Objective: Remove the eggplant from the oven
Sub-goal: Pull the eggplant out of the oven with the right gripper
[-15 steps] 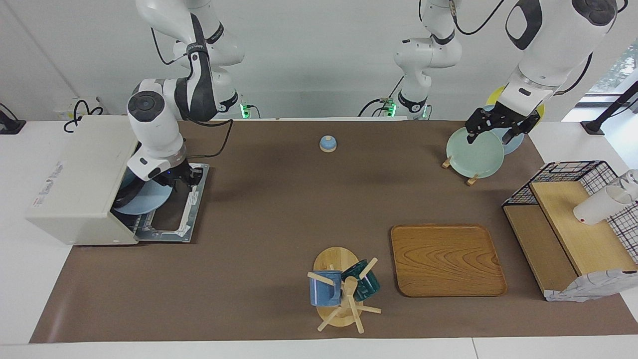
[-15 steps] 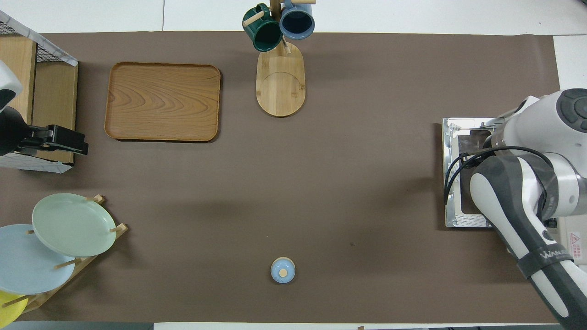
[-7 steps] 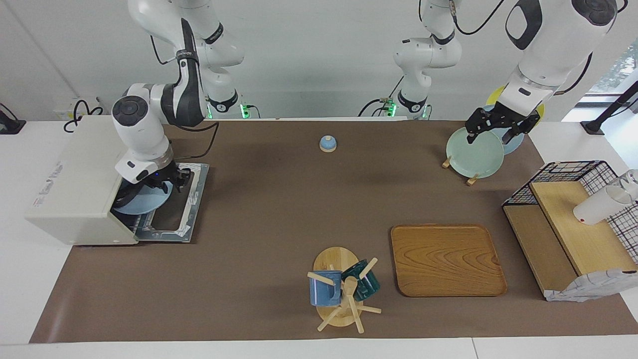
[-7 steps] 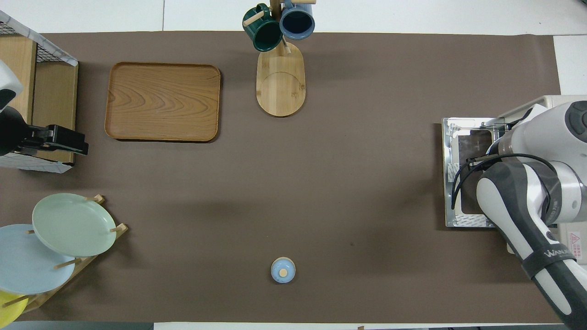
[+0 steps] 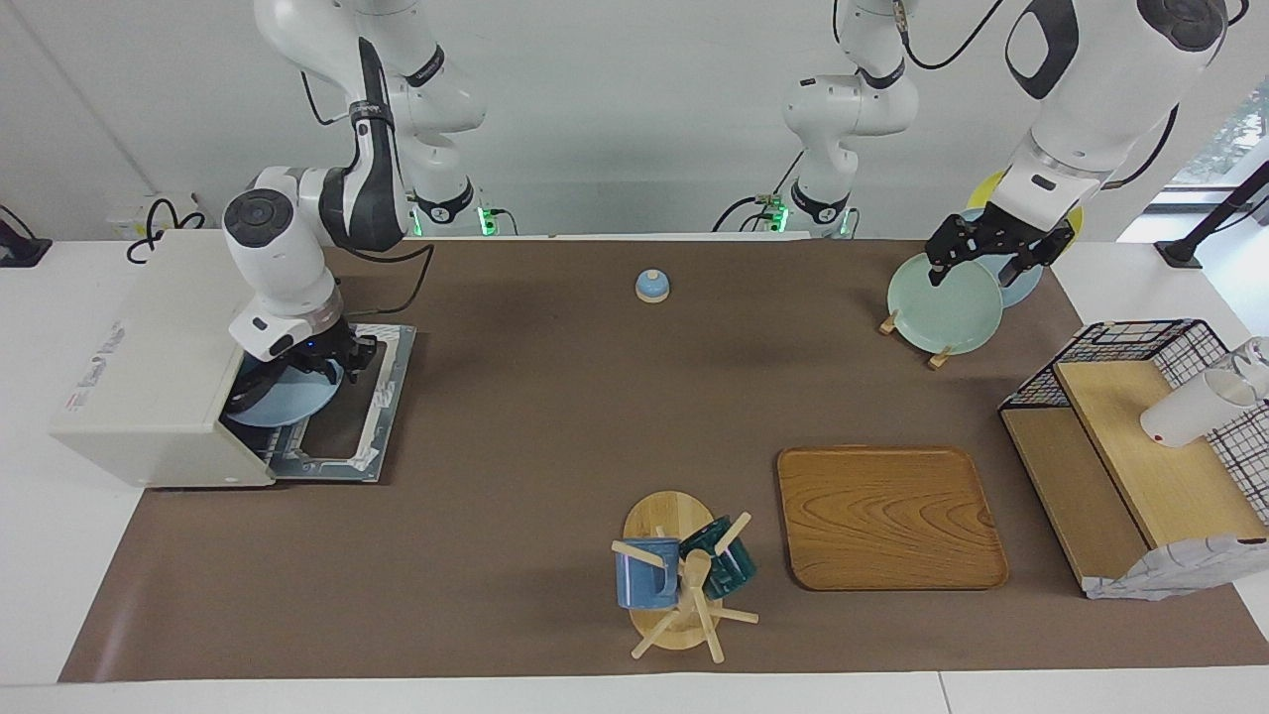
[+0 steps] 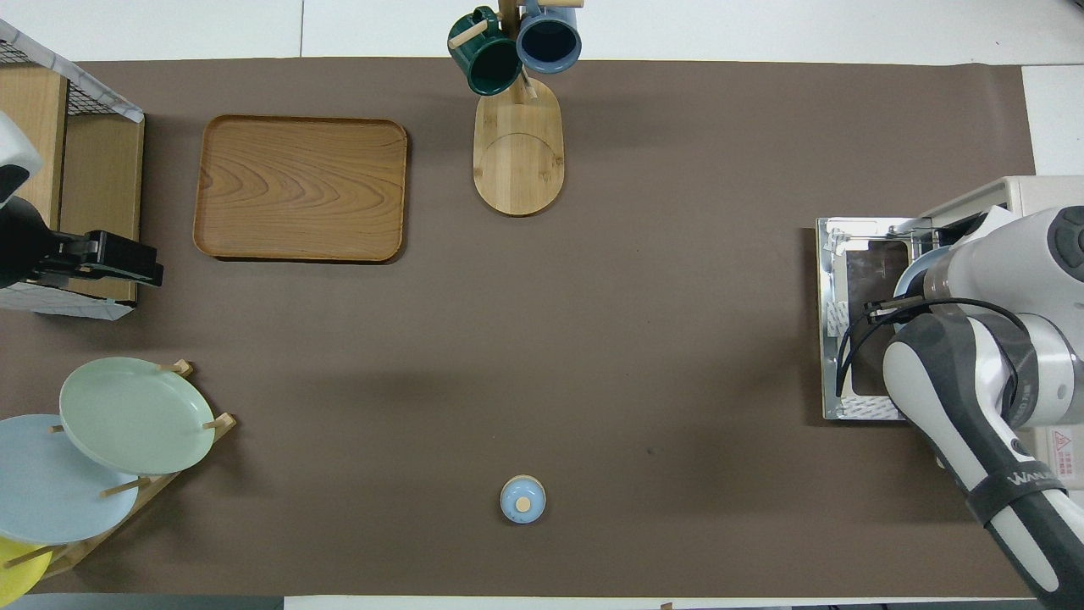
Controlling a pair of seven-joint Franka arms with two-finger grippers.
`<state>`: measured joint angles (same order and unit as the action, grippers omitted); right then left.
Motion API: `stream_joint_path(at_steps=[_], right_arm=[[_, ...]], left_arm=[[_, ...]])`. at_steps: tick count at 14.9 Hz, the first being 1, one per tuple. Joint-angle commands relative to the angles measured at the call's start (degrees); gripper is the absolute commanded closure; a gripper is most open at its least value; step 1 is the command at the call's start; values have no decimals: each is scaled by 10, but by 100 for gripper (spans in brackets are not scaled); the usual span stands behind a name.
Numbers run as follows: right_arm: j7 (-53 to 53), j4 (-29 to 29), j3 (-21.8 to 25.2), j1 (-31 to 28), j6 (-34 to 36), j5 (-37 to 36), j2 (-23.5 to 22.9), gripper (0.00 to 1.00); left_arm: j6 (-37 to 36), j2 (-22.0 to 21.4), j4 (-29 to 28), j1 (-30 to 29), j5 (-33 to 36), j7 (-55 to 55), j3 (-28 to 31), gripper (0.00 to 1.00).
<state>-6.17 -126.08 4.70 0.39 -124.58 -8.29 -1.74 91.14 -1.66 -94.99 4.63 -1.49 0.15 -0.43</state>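
Note:
The off-white oven [image 5: 149, 367] stands at the right arm's end of the table with its door [image 5: 349, 421] dropped flat onto the mat. A light blue plate [image 5: 288, 402] lies in the oven's mouth. My right gripper [image 5: 322, 365] is down on that plate, and the wrist hides what it touches. The eggplant does not show clearly: only a dark curved strip lies along the plate's edge inside the oven. In the overhead view my right arm covers most of the oven [image 6: 1033, 191] and the plate [image 6: 913, 264]. My left gripper [image 5: 977, 268] waits open in the air over the plate rack.
A plate rack with a green plate [image 5: 942, 312] stands at the left arm's end, with a wooden shelf with a wire basket [image 5: 1120, 466] and a white cup [image 5: 1190, 412] beside it. A wooden tray [image 5: 889, 516], a mug tree [image 5: 679, 575] and a small blue bell [image 5: 651, 286] sit mid-table.
My right arm has swung toward the oven, bringing its gripper closer to the oven's mouth over the blue plate. The left arm has not moved.

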Motion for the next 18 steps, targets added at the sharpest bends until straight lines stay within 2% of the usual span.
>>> stream_joint_path(at_steps=[1, 5, 7, 9, 11, 14, 16, 18], right_arm=[[-8, -35, -3, -6, -12, -9, 24, 100], [-9, -11, -7, 28, 7, -80, 20, 100], [-8, 21, -7, 50, 39, -81, 13, 100], [2, 62, -8, 92, 94, -81, 3, 100], [41, 84, -8, 139, 120, -81, -2, 100], [121, 101, -9, 212, 131, -77, -5, 100], [170, 141, -10, 264, 151, -70, -26, 100], [201, 159, -11, 283, 150, -36, -33, 100]], left_arm=[[-2, -4, 0, -1, -1, -3, 2, 0], [-2, -4, 0, -1, -1, -3, 2, 0], [-2, -4, 0, -1, 0, -3, 2, 0], [-2, -4, 0, -1, -1, -3, 2, 0], [-2, -4, 0, -1, -1, -3, 2, 0], [-2, -4, 0, -1, 0, -3, 2, 0], [-2, -4, 0, -1, -1, -3, 2, 0], [-2, -4, 0, -1, -1, -3, 2, 0]])
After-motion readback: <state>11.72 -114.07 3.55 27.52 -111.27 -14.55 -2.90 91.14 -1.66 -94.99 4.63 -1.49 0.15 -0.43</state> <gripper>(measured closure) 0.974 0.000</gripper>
